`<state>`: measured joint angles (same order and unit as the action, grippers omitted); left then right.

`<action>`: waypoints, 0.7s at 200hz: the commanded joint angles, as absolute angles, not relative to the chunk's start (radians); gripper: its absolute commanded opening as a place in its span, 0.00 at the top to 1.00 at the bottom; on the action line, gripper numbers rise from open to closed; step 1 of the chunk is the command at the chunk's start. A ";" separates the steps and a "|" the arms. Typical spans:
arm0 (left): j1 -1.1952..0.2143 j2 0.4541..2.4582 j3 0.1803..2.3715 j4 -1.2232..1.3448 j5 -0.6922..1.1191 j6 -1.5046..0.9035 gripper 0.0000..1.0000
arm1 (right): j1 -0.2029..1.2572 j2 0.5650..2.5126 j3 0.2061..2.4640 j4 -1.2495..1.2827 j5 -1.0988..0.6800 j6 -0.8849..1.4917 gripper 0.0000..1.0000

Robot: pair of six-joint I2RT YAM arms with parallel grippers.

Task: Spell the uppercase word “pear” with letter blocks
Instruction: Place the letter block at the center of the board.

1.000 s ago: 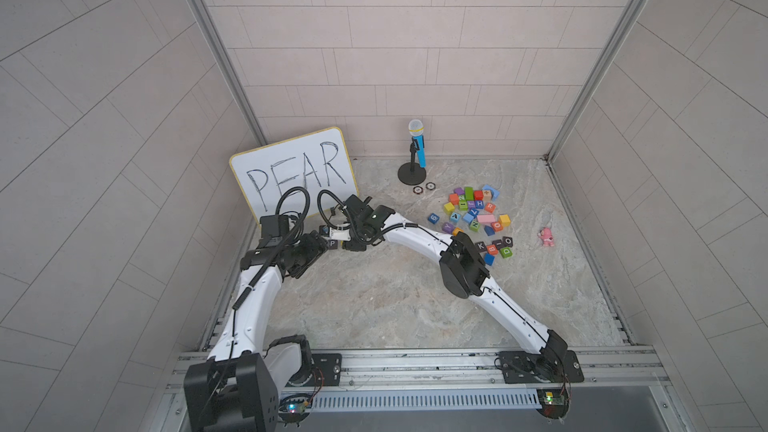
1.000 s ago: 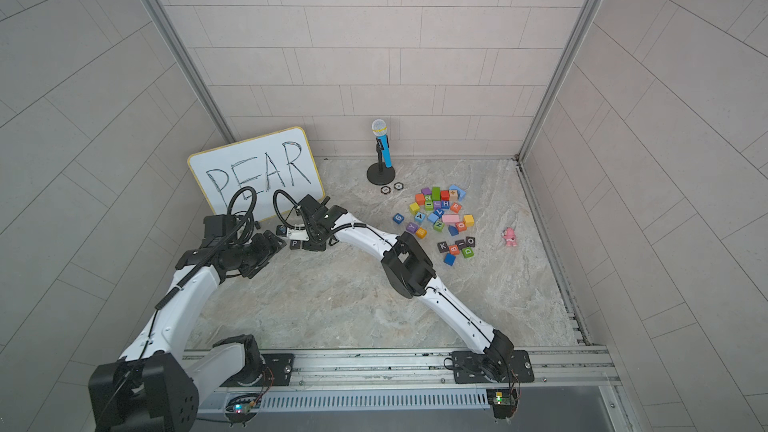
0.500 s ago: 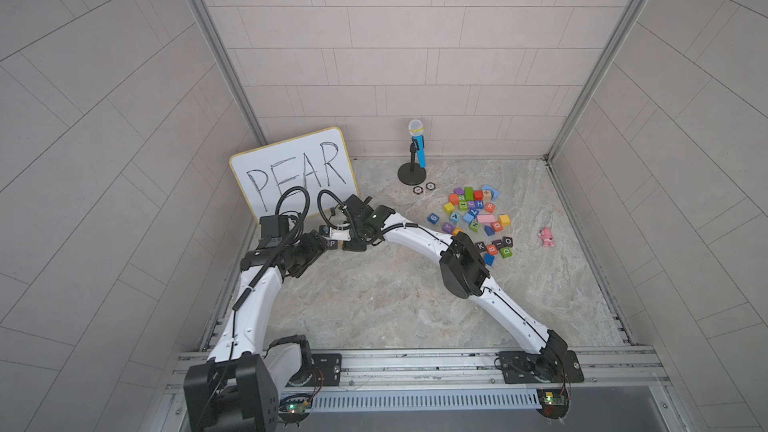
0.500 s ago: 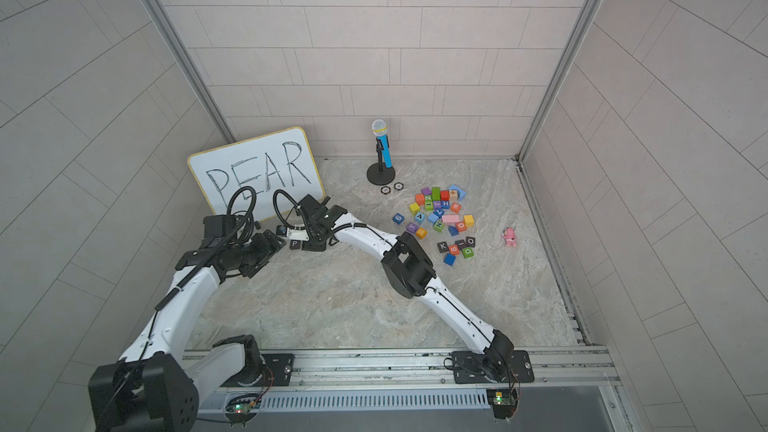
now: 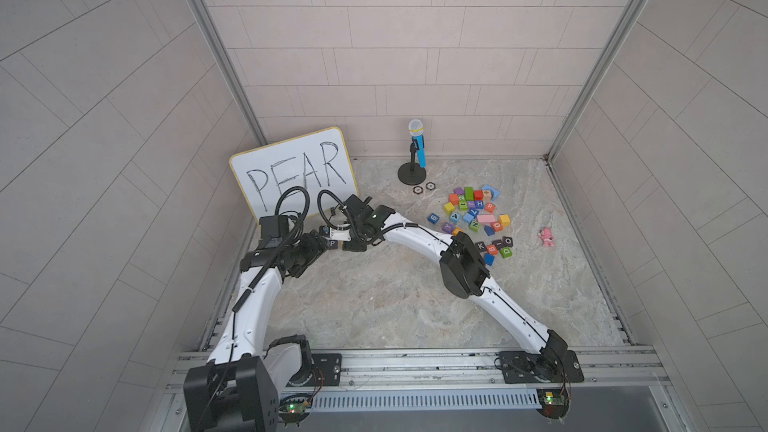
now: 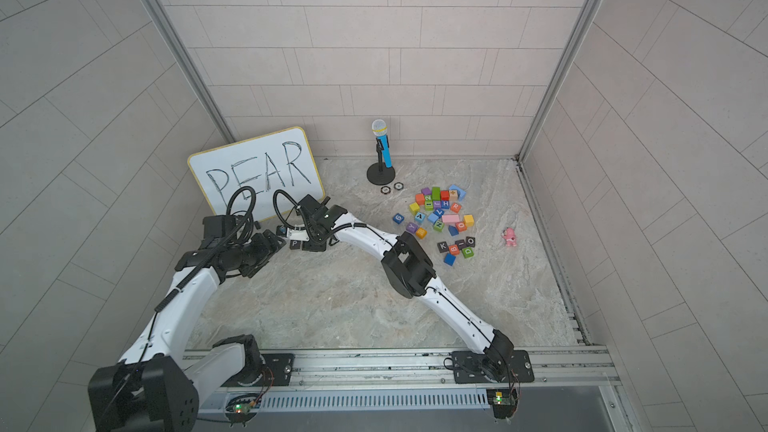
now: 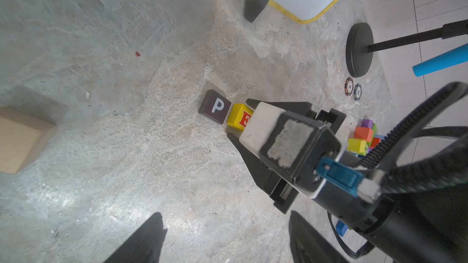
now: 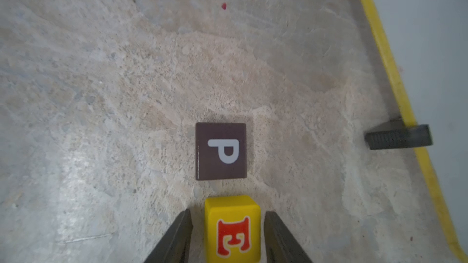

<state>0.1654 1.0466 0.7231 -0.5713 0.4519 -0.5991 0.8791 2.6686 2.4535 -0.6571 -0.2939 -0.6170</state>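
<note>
Right tool [image 8: 228, 212] straddling yellow E block [image 8: 231, 228], jaws slightly apart, E just beside dark purple P block [image 8: 221, 151] near far-left corner of the surface [image 5: 374, 305], left tool [image 7: 225, 215] open and empty nearby, other letter blocks [image 5: 473, 211] clustered far-right

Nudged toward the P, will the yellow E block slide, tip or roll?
The yellow E block is a flat-faced cube, so it likely slides rather than rolls. Glossy paint suggests it may slip when gripped. A shove would probably push the nearby P block too.
</note>
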 commanded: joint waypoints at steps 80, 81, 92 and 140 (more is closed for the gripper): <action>0.170 1.023 0.709 -0.561 0.446 -0.607 0.18 | 0.888 2.638 2.439 -0.723 -0.298 -0.623 0.53; 0.170 1.023 0.709 -0.561 0.446 -0.606 0.18 | 0.888 2.637 2.439 -0.722 -0.298 -0.623 0.53; 0.170 1.021 0.708 -0.560 0.448 -0.606 0.19 | 0.888 2.633 2.439 -0.721 -0.300 -0.623 0.52; 0.170 1.007 0.707 -0.553 0.453 -0.603 0.18 | 0.888 2.591 2.438 -0.739 -0.292 -0.629 0.45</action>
<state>0.1654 1.0340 0.7177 -0.5575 0.4496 -0.6029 0.8791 2.6579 2.4474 -0.6800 -0.2985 -0.6178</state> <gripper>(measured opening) 0.815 0.535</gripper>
